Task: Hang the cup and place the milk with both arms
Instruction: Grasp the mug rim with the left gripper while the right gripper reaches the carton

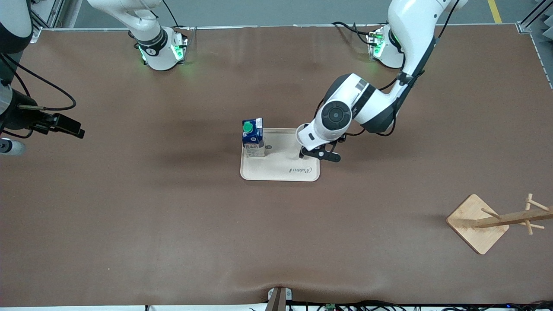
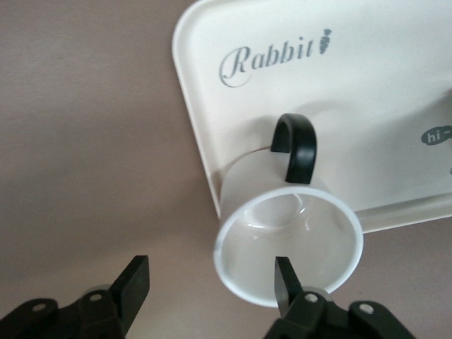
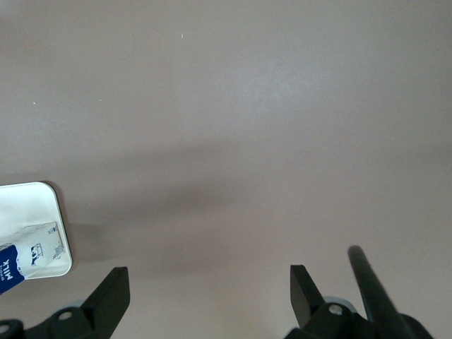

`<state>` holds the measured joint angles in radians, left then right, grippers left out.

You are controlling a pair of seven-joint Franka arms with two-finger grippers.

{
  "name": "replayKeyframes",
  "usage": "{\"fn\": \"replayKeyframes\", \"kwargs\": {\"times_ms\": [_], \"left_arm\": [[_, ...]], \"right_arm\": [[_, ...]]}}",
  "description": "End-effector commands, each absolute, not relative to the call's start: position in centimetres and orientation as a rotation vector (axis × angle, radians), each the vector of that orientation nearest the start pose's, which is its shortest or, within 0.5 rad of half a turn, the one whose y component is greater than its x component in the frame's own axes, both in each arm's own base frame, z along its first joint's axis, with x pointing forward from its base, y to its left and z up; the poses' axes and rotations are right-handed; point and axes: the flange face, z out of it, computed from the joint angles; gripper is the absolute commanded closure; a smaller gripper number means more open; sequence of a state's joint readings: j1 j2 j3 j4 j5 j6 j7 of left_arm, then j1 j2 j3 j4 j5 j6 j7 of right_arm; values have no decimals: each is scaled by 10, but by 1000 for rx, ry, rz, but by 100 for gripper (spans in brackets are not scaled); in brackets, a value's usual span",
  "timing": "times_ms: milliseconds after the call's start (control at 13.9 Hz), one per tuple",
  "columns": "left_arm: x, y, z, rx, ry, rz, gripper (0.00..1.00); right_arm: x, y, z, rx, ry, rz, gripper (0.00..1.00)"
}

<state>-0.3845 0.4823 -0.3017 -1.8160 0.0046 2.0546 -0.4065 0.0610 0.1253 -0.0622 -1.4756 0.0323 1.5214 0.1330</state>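
Note:
The white cup (image 2: 288,244) with a black loop handle (image 2: 298,147) stands upright on the cream tray (image 2: 367,78), at its edge toward the left arm's end. In the front view the left arm mostly hides the cup (image 1: 300,137). My left gripper (image 2: 210,282) is open just above the cup, with one finger (image 2: 284,284) inside the rim and the other outside it. It also shows in the front view (image 1: 322,154). The milk carton (image 1: 253,138) stands upright on the tray (image 1: 281,170), and also shows in the right wrist view (image 3: 21,258). My right gripper (image 3: 208,293) is open and empty, waiting over bare table (image 1: 71,127).
A wooden cup rack (image 1: 477,222) with pegs (image 1: 529,207) stands near the front camera at the left arm's end of the table. The brown table mat (image 1: 173,216) covers the table. The tray's corner (image 3: 42,212) shows in the right wrist view.

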Motion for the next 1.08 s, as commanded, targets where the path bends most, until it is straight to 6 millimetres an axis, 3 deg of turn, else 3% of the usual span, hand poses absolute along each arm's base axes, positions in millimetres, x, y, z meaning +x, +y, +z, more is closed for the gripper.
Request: {"fn": "replayKeyframes", "kwargs": {"times_ms": [0,144,287,431,503,790,934,1006], "left_arm": [[482,-396,247,-3087,436,402,32],[479,-399,234,-3074,457,405,48],[481,-399,225,-3065,455,407,65],[482,-402,224,-3068,456,408,95],[483,-401,224,-3069,453,408,100],[489,-402,236,-3080,452,379,100],[500,-392,258,-3097,424,338,100],[512,-385,279,-3113,408,292,100]], "right_arm": [[598,23,576,-3112,162,170,0],[601,34,566,-3113,136,197,0],[608,59,543,-3121,71,259,0],[611,78,518,-3126,14,342,0],[610,86,517,-3125,2,348,0],[586,141,495,-3044,16,489,0],[579,173,494,-3023,94,496,0],[574,189,495,-3028,84,487,0]]}}
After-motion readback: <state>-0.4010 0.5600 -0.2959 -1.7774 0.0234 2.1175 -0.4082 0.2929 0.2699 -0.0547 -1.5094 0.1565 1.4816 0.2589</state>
